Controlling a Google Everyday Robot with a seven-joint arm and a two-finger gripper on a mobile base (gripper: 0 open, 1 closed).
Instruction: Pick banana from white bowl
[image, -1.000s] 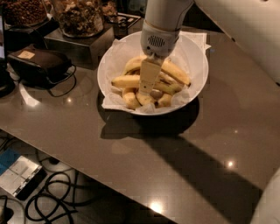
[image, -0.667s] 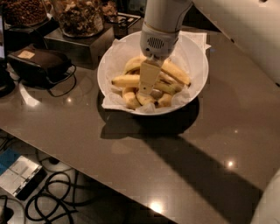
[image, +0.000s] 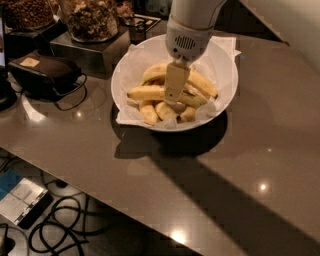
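The white bowl, lined with crinkled white paper, stands on the brown table and holds several bananas. A long, nearly straight pale-yellow banana lies across the bowl's middle, pointing left. A more arched long banana lies behind it, and short stubby ones lie at the front. My gripper hangs straight down from the white arm into the bowl. It is right at the straight banana's middle, in the pile. Whether it touches the banana is hidden.
Glass jars of snacks stand on a metal box at the back left. A black pouch with a cable lies left of the bowl. The table's front edge runs diagonally, with cables on the floor below.
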